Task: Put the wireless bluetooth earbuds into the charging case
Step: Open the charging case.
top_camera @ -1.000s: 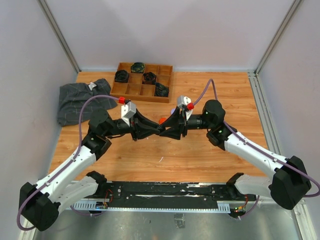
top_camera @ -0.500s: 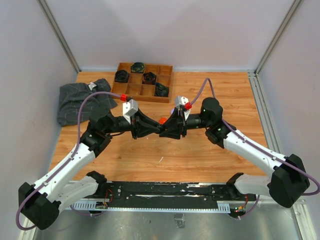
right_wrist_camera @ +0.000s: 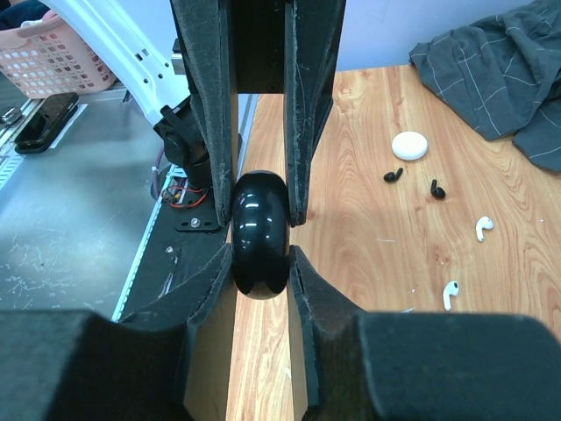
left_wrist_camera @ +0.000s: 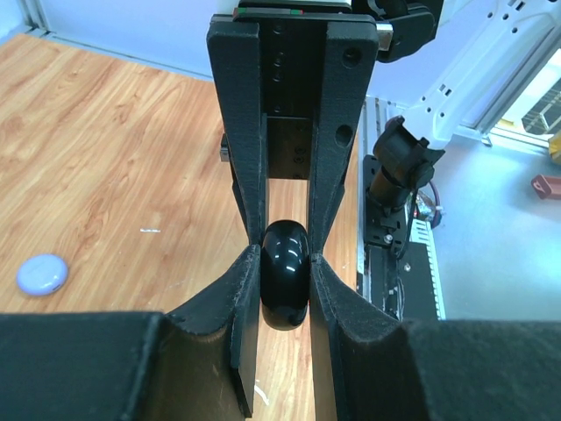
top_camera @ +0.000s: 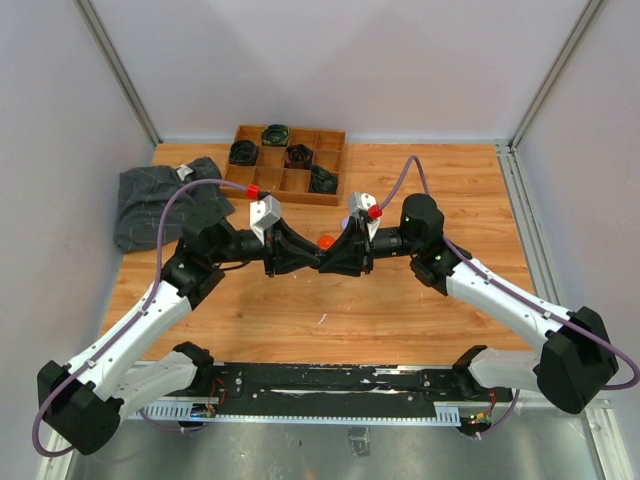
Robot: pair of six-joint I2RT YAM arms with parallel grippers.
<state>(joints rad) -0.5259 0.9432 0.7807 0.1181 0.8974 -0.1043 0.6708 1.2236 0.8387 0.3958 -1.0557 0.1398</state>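
A glossy black round charging case hangs above the table, pinched from two sides. My left gripper is shut on it from one side, and my right gripper is shut on the same case from the other. In the top view the two grippers meet tip to tip at mid-table and hide the case. Two black earbuds and two white earbuds lie loose on the wood.
A white round case lies near the earbuds and a lilac one lies on the wood. An orange-red piece sits behind the grippers. A wooden compartment tray stands at the back, with a grey cloth to its left.
Both grippers have stayed almost where they were, tip to tip. The right gripper's jaws have narrowed onto the black case.
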